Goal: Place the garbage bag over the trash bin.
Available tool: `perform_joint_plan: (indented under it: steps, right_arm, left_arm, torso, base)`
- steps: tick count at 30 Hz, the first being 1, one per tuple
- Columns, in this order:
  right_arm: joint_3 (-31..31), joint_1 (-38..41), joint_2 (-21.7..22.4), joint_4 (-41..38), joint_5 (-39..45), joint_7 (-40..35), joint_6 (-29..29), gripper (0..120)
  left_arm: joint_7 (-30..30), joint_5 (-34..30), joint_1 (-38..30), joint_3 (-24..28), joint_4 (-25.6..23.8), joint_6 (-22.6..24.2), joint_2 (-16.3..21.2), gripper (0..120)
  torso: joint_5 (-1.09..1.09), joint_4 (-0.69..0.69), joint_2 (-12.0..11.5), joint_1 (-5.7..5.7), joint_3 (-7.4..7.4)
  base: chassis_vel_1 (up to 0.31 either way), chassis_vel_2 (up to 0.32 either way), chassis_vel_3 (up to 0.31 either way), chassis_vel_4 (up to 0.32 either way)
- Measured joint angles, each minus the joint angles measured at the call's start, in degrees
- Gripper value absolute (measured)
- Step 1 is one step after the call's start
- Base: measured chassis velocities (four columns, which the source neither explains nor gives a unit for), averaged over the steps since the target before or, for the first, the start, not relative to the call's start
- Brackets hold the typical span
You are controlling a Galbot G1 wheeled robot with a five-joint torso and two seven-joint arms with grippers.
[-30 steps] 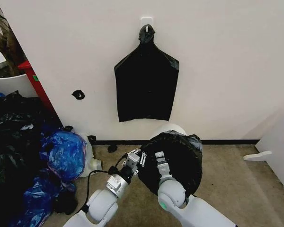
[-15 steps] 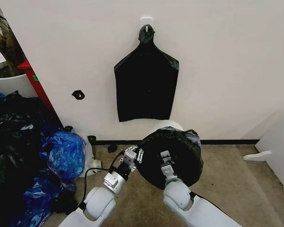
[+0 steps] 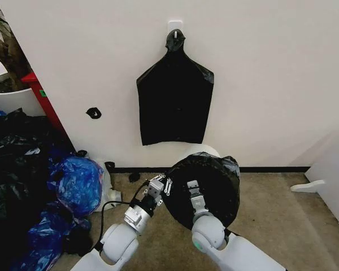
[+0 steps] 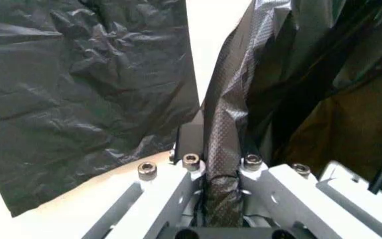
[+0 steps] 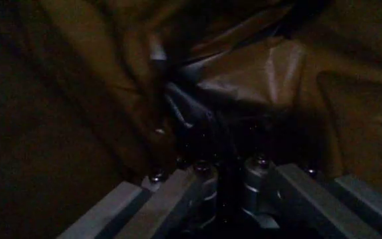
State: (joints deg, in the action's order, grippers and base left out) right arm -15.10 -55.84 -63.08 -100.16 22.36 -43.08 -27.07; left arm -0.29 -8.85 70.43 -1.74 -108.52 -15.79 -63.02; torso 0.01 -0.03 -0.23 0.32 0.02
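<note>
Compared with the picture 0.5 s earlier, we saw almost no change: the garbage bag [image 3: 206, 189] sat a touch lower over the trash bin [image 3: 199, 151], and both arms had barely shifted.

In the head view, we reached both arms forward and up from the bottom edge toward the bin, which stood on the floor against the white wall [image 3: 271, 79]. The left arm came in on the left, angled up to the bag's left edge. The right arm rose in the middle, its wrist reaching into the open mouth of the bag.

The left claw [image 3: 158, 184] was clenched on a bunched fold of the garbage bag [image 4: 226, 149]; the left wrist view showed the crinkled black plastic pinched between its 2 fingers [image 4: 189, 137]. The right claw [image 3: 193, 191] was inside the bag. Its wrist view was dark, with brownish folds of the bag [image 5: 257, 79] close around the fingers, and we could not tell whether it gripped the plastic.

The glossy bag covered most of the bin, leaving a strip of white rim showing at the back. A flat black bag [image 3: 174, 99] hung on the wall above. A heap of black and blue bags [image 3: 39, 186] lay on the floor to the left.
</note>
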Motion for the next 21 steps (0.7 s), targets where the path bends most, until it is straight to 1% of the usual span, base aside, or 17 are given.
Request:
perform_joint_plan:
  steps: [2,4,5,6,9,10,13,14,16,18,21]
  right_arm:
    - [0.8,-0.4,0.9,-0.9,-2.0,1.5,2.6,0]
    - [1.5,-1.1,1.5,-3.0,-3.5,5.0,7.8,0]
    - [1.7,-1.6,1.8,-3.9,-5.0,7.5,11.5,0]
    - [1.7,-1.6,1.8,-3.9,-5.0,7.5,11.5,0]
    - [2.0,-2.8,2.3,-3.9,-10.0,12.3,19.2,3]
    - [2.1,-3.4,2.5,-3.4,-12.9,14.2,22.5,8]
    - [2.1,-5.2,3.0,-2.6,-19.2,18.1,29.0,20]
    - [2.1,-5.2,3.0,-2.6,-19.2,18.1,29.0,20]
    - [2.3,-6.0,3.3,-2.6,-21.7,20.1,32.0,27]
    - [3.2,-6.6,3.6,-2.9,-24.5,23.0,35.3,37]
    - [5.0,-7.9,4.4,-4.1,-27.7,26.4,38.3,49]
  left_arm:
    - [0.0,0.0,0.0,-0.1,0.0,0.0,0.0,1]
    - [0.0,-0.5,0.0,-0.1,0.1,0.0,-0.2,1]
    - [0.0,-1.1,-0.1,-0.1,0.1,0.3,-0.2,1]
    - [0.0,-1.1,-0.1,-0.1,0.1,0.3,-0.2,1]
    - [-0.3,-3.1,-0.6,0.1,0.1,1.5,-0.4,1]
    - [-0.4,-4.1,-0.7,0.2,0.1,2.1,-0.4,1]
    - [-0.6,-6.9,-1.2,0.2,-0.1,3.9,-0.4,1]
    - [-0.6,-6.9,-1.2,0.2,-0.1,3.9,-0.4,1]
    - [-0.9,-8.1,-1.4,0.1,-0.1,5.0,-0.3,1]
    - [-1.3,-9.6,-1.5,0.0,0.1,6.4,-0.2,1]
    - [-1.9,-11.8,-2.0,-0.4,0.4,8.3,-0.3,1]
  torso:
    - [0.0,-0.02,0.0,0.0,0.0]
    - [0.0,0.0,0.0,0.0,0.0]
    - [0.0,0.01,0.0,0.0,0.0]
    - [0.0,0.01,0.0,0.0,0.0]
    - [0.0,0.01,0.0,0.0,0.0]
    - [0.0,0.01,0.0,0.0,0.0]
    - [0.0,-0.01,0.0,0.0,0.0]
    - [0.0,-0.01,0.0,0.0,0.0]
    - [0.01,0.0,0.0,0.0,0.0]
    - [0.0,0.01,0.0,0.0,0.0]
    - [0.0,0.01,0.0,0.0,0.0]
  base:
    - [0.0,0.0,0.0,0.0]
    - [0.0,0.0,0.0,0.0]
    - [0.0,0.0,0.0,0.0]
    - [0.0,0.0,0.0,0.0]
    - [0.0,0.0,0.0,0.0]
    - [0.0,0.0,0.0,0.0]
    - [0.0,0.0,0.0,0.0]
    - [0.0,0.0,0.0,0.0]
    - [0.0,0.0,0.0,0.0]
    - [0.0,0.0,0.0,0.0]
    - [0.0,0.0,0.0,0.0]
